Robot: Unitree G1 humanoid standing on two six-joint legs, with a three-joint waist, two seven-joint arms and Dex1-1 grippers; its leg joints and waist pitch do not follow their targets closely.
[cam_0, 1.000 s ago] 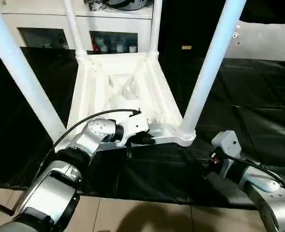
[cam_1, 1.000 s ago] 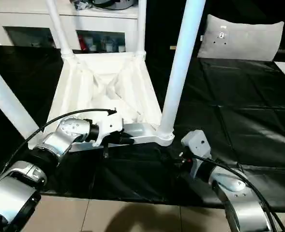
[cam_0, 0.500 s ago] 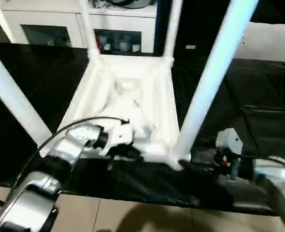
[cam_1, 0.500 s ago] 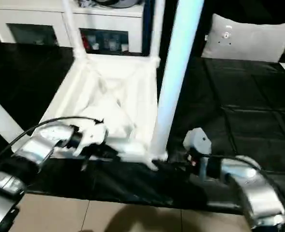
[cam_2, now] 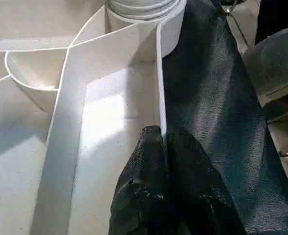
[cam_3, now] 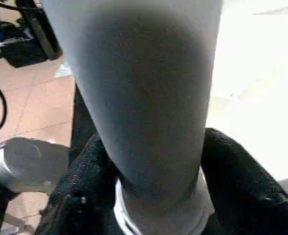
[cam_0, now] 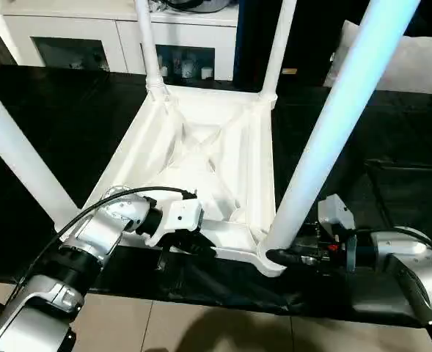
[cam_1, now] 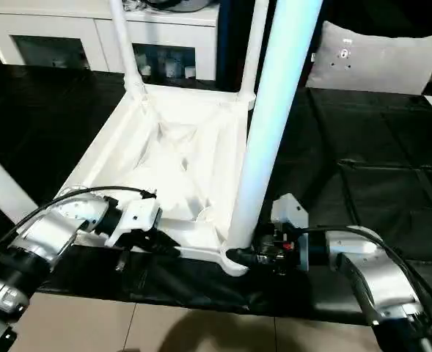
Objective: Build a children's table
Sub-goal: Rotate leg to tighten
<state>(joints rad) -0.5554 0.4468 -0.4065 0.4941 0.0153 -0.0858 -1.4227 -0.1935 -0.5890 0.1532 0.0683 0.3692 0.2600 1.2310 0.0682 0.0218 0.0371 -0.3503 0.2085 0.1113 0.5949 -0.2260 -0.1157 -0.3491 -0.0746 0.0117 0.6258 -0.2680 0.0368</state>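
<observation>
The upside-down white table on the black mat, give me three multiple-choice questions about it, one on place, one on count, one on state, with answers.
1. Where is the left gripper?
A. on the table's near rim
B. on the cabinet
C. on the floor

2. How many legs stand up from the table?
A. two
B. three
C. four

3. The right gripper's fingers are:
A. far from any leg
B. either side of the near right leg
C. holding a cushion

Answers: 1 A, fingers pinch the rim; 2 C, one per corner; 3 B, fingers flank the leg's base.

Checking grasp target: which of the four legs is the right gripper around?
The near-right leg, the one closest to the camera. The right gripper straddles its base at the corner socket; the other three legs stand untouched.
</observation>
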